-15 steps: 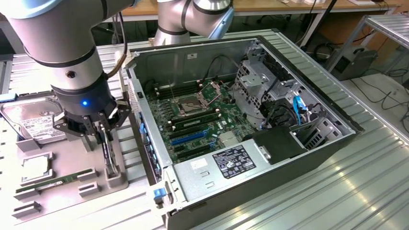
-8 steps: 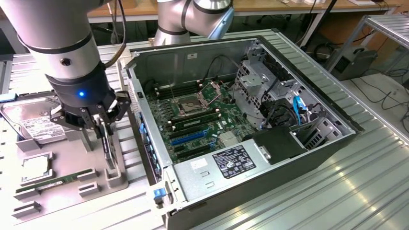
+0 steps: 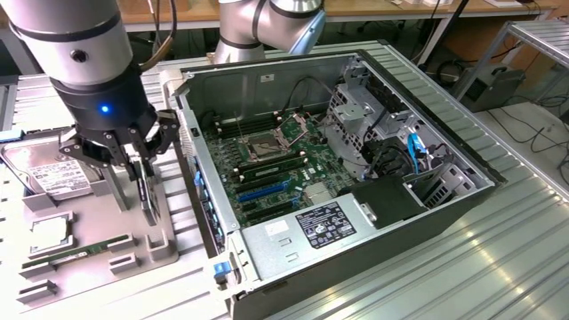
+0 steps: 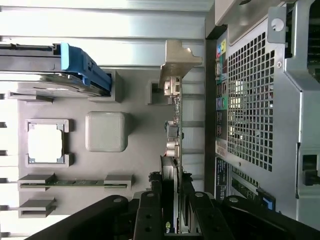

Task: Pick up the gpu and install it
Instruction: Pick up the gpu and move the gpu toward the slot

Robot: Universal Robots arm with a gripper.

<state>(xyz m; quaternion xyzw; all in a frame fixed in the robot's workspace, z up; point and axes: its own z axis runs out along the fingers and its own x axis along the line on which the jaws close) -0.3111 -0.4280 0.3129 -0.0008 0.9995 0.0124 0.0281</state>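
The computer case [image 3: 356, 220] lies open on the metal desk [image 3: 427, 280]. A gray tray [image 3: 98, 227] sits right beside the case, on the exterior view's left of it.

The gpu [image 4: 173, 135] hangs on its edge above the tray, over the row nearest the case. It is thin and dark. Its pale metal bracket [image 4: 179, 60] is at one end, close to the case's back wall with all the little holes.

The tool [image 3: 133, 167] is down over the gpu, at the end away from the bracket. Its black fingers [image 4: 149, 215] sit one on each side of the card and squeeze it between them. The bottom of the card is up clear of the tray.

Other parts rest in the tray, farther from the case than the gpu: a silver hard drive [image 3: 44, 173], a square chip [image 3: 50, 233] and a green memory stick [image 3: 71, 253].

Inside the case the green board [image 3: 266, 167] lies in plain view.
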